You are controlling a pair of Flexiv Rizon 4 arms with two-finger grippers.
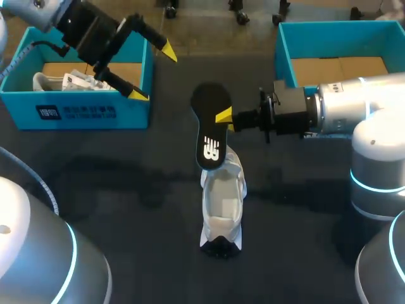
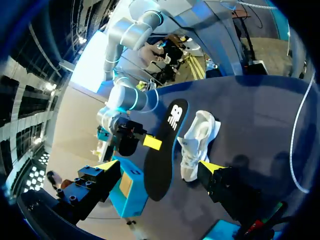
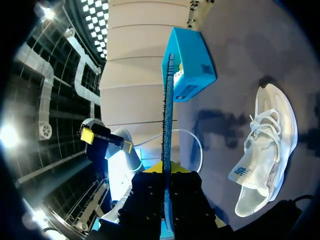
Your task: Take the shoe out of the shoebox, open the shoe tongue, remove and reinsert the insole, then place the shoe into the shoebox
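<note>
Right gripper (image 1: 226, 119): fingers closed flat on the black insole (image 1: 211, 126), gripping its edge about midway along its length; in the right wrist view the insole (image 3: 167, 110) stands edge-on between the two fingers of this gripper (image 3: 167, 172). Right arm: comes in level from the right side, wrist horizontal, reaching to the table's middle. Insole's printed end hangs over the opening of the white shoe (image 1: 223, 202); whether they touch cannot be told. Shoe: upright on its sole at mid-table, dark end toward the robot, outside both boxes. Left gripper (image 1: 153, 73): fingers spread wide, nothing between them, raised over the near right corner of the left shoebox (image 1: 88, 111), arm slanting in from the upper left. Table (image 1: 126, 190): dark, matte surface. Left shoebox: blue, open, white contents inside. Right shoebox (image 1: 335, 28): blue, open, brown floor showing, behind the right arm.
</note>
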